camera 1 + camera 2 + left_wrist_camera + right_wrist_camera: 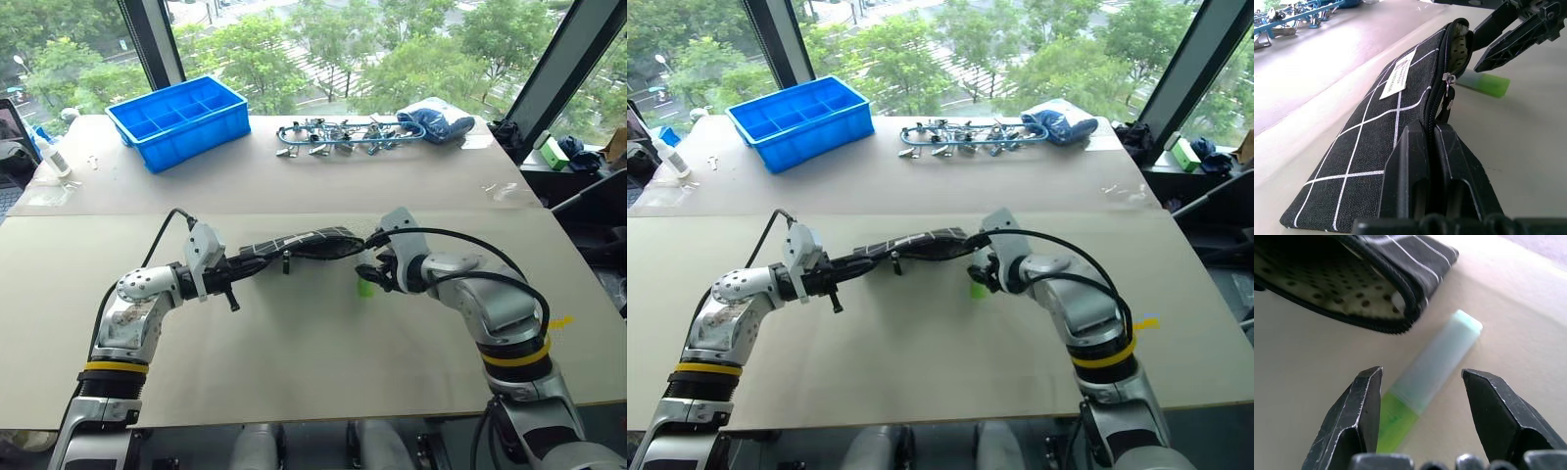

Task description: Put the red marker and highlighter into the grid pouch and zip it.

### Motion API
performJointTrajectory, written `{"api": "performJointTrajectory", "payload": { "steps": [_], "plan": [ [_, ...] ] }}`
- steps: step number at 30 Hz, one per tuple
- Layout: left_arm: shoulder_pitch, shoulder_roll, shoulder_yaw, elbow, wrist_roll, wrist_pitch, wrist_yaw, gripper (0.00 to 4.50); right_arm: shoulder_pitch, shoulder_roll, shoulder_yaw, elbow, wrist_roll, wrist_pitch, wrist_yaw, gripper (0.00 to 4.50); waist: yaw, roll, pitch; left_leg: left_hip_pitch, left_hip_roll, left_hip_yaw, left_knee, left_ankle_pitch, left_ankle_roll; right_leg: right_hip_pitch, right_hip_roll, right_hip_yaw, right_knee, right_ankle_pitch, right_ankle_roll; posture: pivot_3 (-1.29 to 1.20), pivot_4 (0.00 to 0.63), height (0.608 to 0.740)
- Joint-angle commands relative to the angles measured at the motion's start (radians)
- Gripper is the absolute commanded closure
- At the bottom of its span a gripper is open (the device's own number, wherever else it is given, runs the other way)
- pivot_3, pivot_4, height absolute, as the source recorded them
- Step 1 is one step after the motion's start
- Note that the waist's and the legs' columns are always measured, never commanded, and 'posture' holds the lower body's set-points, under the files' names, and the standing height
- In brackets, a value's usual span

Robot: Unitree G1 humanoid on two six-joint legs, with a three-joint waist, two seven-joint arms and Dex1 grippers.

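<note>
Far left at the back sits the blue tray (179, 119), out of play; nearer me, my left gripper (1431, 147) has its jaws clamped tight on the zipper end of the grid pouch (299, 244), holding it lifted off the table (294, 362) so its mouth gapes toward the other arm and the dotted lining shows; I judge that's to give a clear slot for loading. Next comes the highlighter (1425, 382), lying flat on the table just beneath the pouch's open end; my right gripper (1420, 396) hangs over it, jaws spread wide to either side, holding nothing; I can't spot the red marker, possibly already inside.
</note>
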Motion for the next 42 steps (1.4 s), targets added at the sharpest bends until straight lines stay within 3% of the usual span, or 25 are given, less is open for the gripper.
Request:
{"api": "performJointTrajectory", "payload": {
  "steps": [1,12,13,14,19,20,27,33,36,42],
  "plan": [
    [0.003,-0.006,0.017,-0.036,-0.017,-0.007,0.010,4.50,-0.023,0.028,0.002,0.030,-0.022,-0.007,-0.041,1.58,0.000,0.000,0.000,0.000,0.000,0.000,0.000,0.000,0.000,0.000,0.000,0.000,0.000,0.000,0.000,0.00,0.150,0.740],
    [0.010,-0.027,0.015,-0.039,-0.016,-0.014,0.026,4.50,-0.005,0.047,0.054,0.083,-0.044,-0.047,-0.066,1.58,-0.001,0.000,0.000,0.000,0.000,0.000,0.000,0.000,0.000,0.000,0.000,0.000,0.000,0.000,0.000,0.00,0.150,0.740],
    [0.010,-0.028,0.016,-0.039,-0.016,-0.015,0.027,4.50,0.001,0.038,0.057,0.080,-0.047,-0.052,-0.064,2.10,0.000,0.000,0.000,0.000,0.000,0.000,0.000,0.000,0.000,0.000,0.000,0.000,0.000,0.000,0.000,0.00,0.150,0.740],
    [0.010,-0.029,0.016,-0.039,-0.016,-0.015,0.028,4.50,0.005,0.031,0.059,0.078,-0.050,-0.056,-0.061,2.26,0.000,0.000,0.000,0.000,0.000,0.000,0.000,0.000,0.000,0.000,0.000,0.000,0.000,0.000,0.000,0.00,0.150,0.740],
    [0.008,-0.032,0.015,-0.037,-0.017,-0.018,0.028,4.50,0.025,0.004,0.009,0.073,-0.047,-0.077,-0.060,3.94,0.003,0.000,0.000,0.001,0.000,-0.001,0.000,0.000,0.000,0.002,0.000,-0.001,0.000,0.000,0.000,0.00,0.150,0.740],
    [0.007,-0.032,0.015,-0.036,-0.017,-0.018,0.028,4.50,0.025,-0.010,0.001,0.074,-0.053,-0.091,-0.062,4.06,0.004,0.000,0.000,0.001,0.000,-0.001,0.000,0.000,0.000,0.003,0.000,-0.001,-0.001,0.000,0.000,0.00,0.150,0.740],
    [-0.003,-0.034,0.013,-0.026,-0.016,-0.019,0.022,4.50,-0.035,-0.147,-0.061,0.127,-0.087,-0.208,-0.043,4.06,0.002,0.000,0.000,0.001,0.000,-0.001,0.000,0.000,0.000,0.002,0.000,-0.001,-0.001,0.000,0.000,0.00,0.150,0.740],
    [-0.021,-0.036,0.009,-0.008,-0.016,-0.017,0.011,4.50,-0.119,-0.255,-0.079,0.092,-0.144,-0.561,0.020,4.06,-0.006,0.001,0.000,0.000,0.000,0.000,-0.002,0.000,0.000,-0.001,0.000,0.002,-0.001,0.000,0.000,0.00,0.150,0.740],
    [-0.028,-0.041,0.006,0.001,-0.014,-0.017,0.008,4.50,-0.100,-0.311,-0.026,-0.011,-0.153,-0.758,0.153,4.06,-0.003,0.001,0.000,0.000,0.000,0.000,-0.003,0.000,0.000,-0.001,0.001,0.002,-0.001,0.000,0.000,0.00,0.150,0.740],
    [-0.034,-0.044,0.007,0.004,-0.014,-0.014,0.003,4.50,0.069,-0.529,0.101,-0.141,-0.252,-1.038,0.411,4.06,0.009,0.000,0.000,-0.002,-0.001,0.000,-0.002,-0.001,0.001,0.000,0.000,0.001,-0.004,0.000,0.002,0.00,0.150,0.740]
  ]
}}
